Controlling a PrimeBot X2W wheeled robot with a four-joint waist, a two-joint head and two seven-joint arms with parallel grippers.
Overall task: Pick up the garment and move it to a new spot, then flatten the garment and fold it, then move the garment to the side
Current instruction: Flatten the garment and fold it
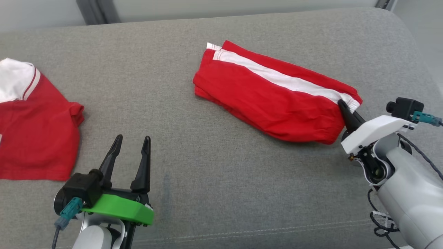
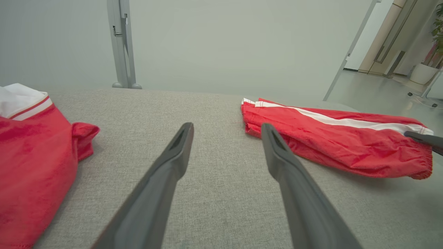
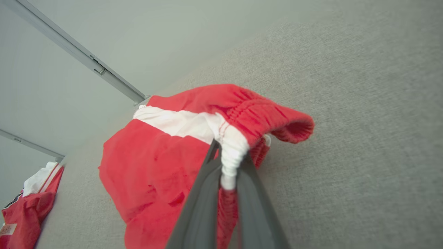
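Right of centre in the head view lies the garment, a pair of red shorts with a white stripe down the side. It is folded into a long flat bundle that slants from the upper middle of the frame toward the lower right. Its gathered elastic waistband sits at the lower-right end, red with a white patch where the stripe meets it.

My right tool is clamped on that white patch. In the right wrist view the two dark fingers pinch the band between them, and the red part of the band arches over just beside them.

My left tool stands at the lower left of the head view with its fingers spread and holding nothing.

At the left edge lies a red shirt with a white collar, well apart from the garment.

Both rest on a worktop covered in grey woven fabric. It has a stitched seam along the bottom of the frame and a rounded corner at the upper right.

Behind it is a pale wall. A grey metal post shows in the upper left of the left wrist view. A white plant pot stands on a pale floor in the upper right.
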